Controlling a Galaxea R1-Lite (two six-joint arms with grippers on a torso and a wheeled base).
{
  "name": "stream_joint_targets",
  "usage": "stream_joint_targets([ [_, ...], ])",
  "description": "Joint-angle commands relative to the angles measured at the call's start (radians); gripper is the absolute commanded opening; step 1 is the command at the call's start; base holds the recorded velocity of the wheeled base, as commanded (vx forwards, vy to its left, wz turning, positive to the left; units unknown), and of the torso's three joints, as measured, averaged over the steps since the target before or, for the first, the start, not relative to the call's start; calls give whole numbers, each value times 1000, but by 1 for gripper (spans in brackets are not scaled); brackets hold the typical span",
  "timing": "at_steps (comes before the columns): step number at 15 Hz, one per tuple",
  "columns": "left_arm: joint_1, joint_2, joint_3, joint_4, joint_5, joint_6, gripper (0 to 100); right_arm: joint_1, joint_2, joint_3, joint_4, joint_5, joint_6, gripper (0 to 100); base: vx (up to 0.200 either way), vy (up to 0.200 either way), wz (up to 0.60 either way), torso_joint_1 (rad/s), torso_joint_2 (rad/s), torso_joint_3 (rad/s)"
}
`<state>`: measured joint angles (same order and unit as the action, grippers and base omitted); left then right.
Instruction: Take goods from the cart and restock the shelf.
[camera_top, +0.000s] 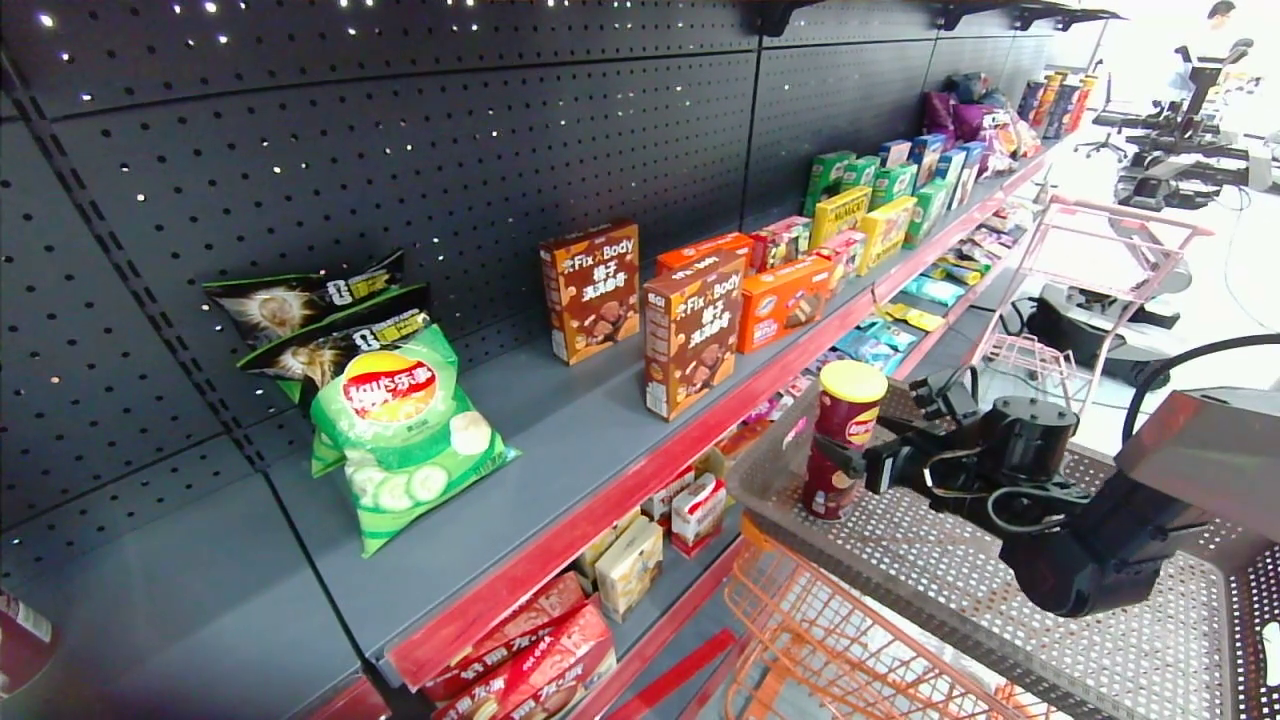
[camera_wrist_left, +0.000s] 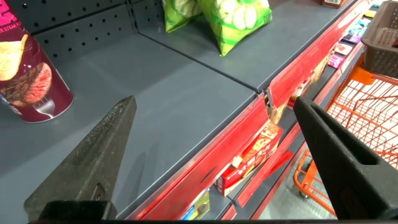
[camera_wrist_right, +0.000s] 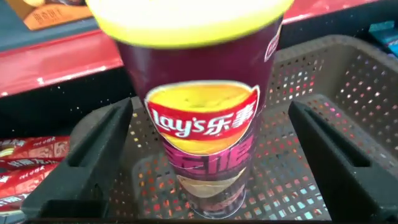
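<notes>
A maroon chips can (camera_top: 845, 410) with a yellow lid stands upright in the cart's grey perforated tray (camera_top: 950, 580). My right gripper (camera_top: 845, 462) is open, one finger on each side of the can's lower half. The right wrist view has the can (camera_wrist_right: 205, 124) close between the two fingers (camera_wrist_right: 93, 155). My left gripper (camera_wrist_left: 214, 109) hangs open over a bare stretch of the grey shelf (camera_wrist_left: 186, 93), holding nothing. A second maroon can (camera_wrist_left: 28, 74) stands on that shelf beside it, and shows at the head view's lower left edge (camera_top: 20, 640).
On the shelf (camera_top: 560, 430) are green chip bags (camera_top: 400, 430), dark bags behind them, brown boxes (camera_top: 692, 335) and orange boxes (camera_top: 785, 300). Bare shelf lies between the bags and the boxes. An orange wire basket (camera_top: 830, 650) sits below the tray. A pink cart (camera_top: 1100, 260) stands farther down the aisle.
</notes>
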<state>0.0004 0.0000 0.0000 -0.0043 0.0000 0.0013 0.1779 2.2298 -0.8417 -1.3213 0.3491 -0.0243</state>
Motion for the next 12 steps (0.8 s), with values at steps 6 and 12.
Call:
stream_joint_targets([
  [6, 1, 0, 0, 0, 0, 0, 100, 11, 87, -69, 1, 4, 10, 100, 0, 0, 0, 0, 0, 0],
  [12, 1, 0, 0, 0, 0, 0, 100, 3, 139, -151, 17, 4, 7, 100, 0, 0, 0, 0, 0, 0],
])
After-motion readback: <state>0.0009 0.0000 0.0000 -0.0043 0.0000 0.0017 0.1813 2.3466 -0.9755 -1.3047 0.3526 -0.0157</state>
